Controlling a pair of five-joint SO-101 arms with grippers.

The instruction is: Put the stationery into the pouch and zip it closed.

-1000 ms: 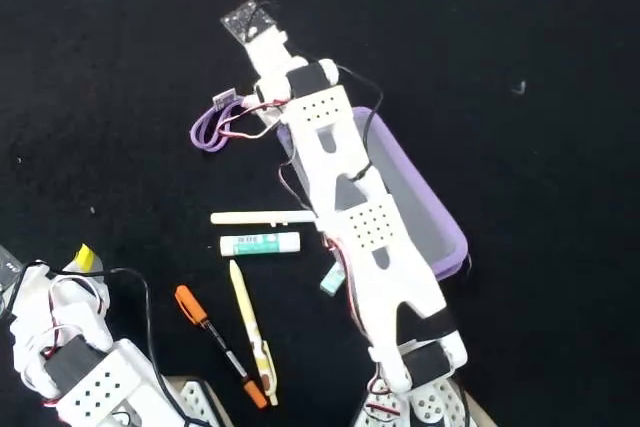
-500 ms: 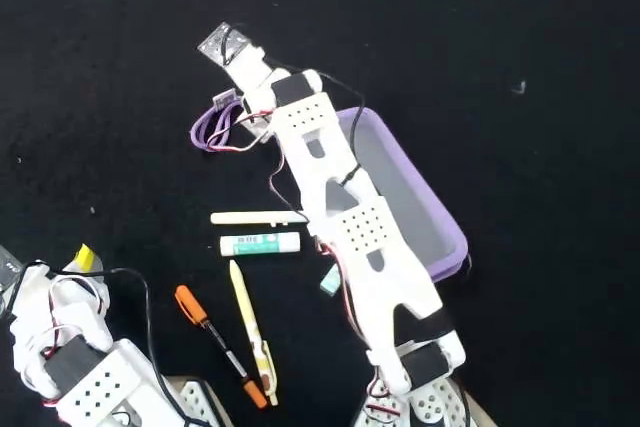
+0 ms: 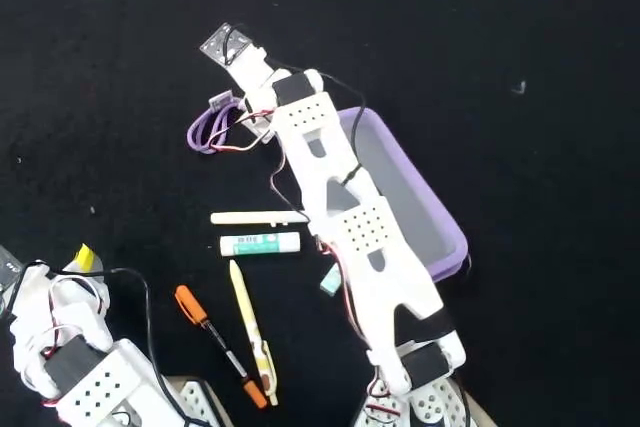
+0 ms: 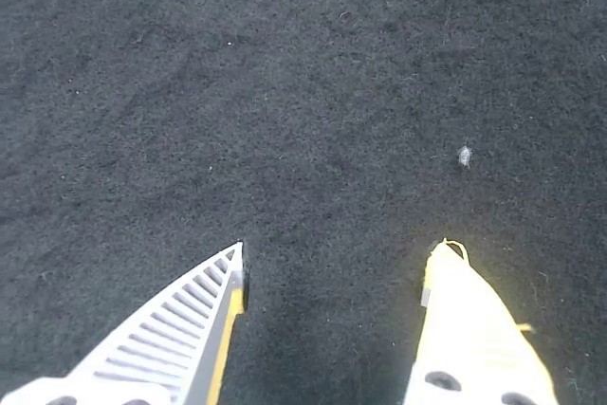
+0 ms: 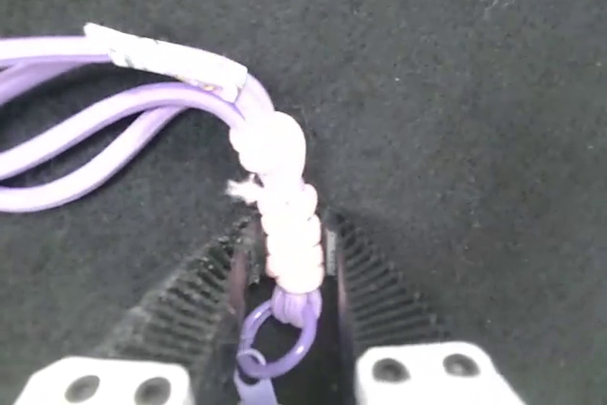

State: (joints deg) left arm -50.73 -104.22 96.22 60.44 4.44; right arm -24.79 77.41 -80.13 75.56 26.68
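Both jaws of the right claw [image 5: 287, 239] squeeze the pouch [image 3: 410, 197] zipper's knotted cord [image 5: 283, 187], purple loops [image 5: 85, 130] trailing past the tips.

The right arm [image 3: 340, 187] covers the pouch [image 3: 420, 197]'s long side toward the white pen [image 3: 250, 217]; its zip cannot be made out. The pen's pouch-side end and part of the teal eraser [image 3: 331, 281] lie under that arm. The picture's edge cuts off the pouch's purple strap [image 5: 85, 130] but not the pull ring [image 5: 277, 343] beyond the knotted cord [image 5: 285, 206] pinched in the right gripper [image 5: 289, 253]'s fingers [image 5: 370, 282].
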